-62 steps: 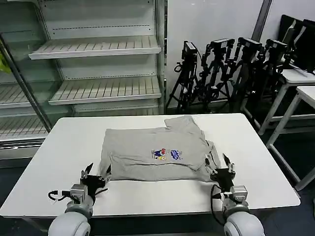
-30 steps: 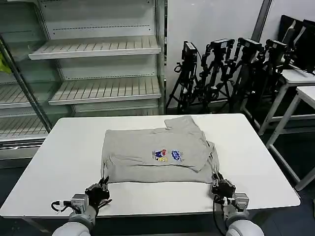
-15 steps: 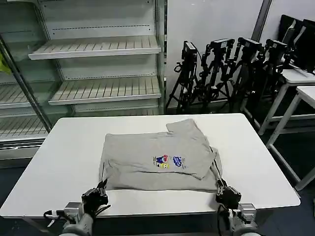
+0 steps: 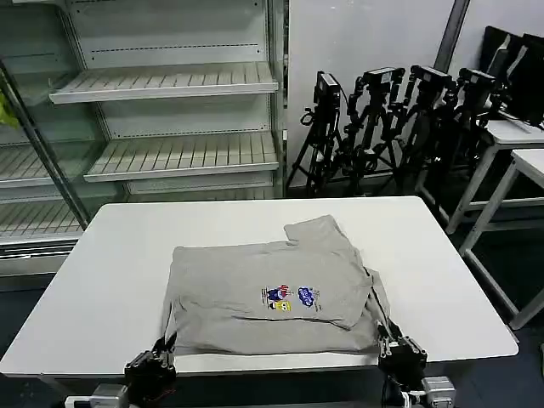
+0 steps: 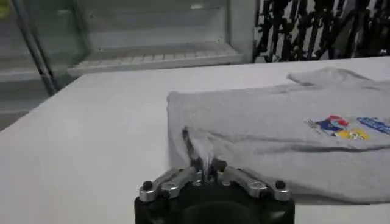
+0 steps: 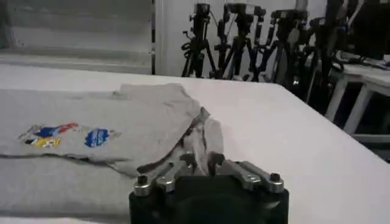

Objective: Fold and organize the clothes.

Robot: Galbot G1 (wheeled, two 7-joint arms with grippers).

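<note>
The grey shirt (image 4: 272, 293) lies partly folded near the front edge of the white table (image 4: 110, 255), its near corners pinched in my clenched left gripper (image 4: 157, 357) and right gripper (image 4: 395, 344); next, I judge, I fold that hem away.

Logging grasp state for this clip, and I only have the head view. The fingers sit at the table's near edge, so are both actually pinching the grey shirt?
Observer: The left wrist view shows the left gripper shut on a tuck of the shirt at its near corner.
Operator: And the right one?
Observer: The right wrist view shows the right gripper shut on the shirt's bunched edge, beside the folded-over flap.
Operator: Is the fabric lifted?
Observer: Only slightly, at the pinches; the rest lies on the table.
</note>
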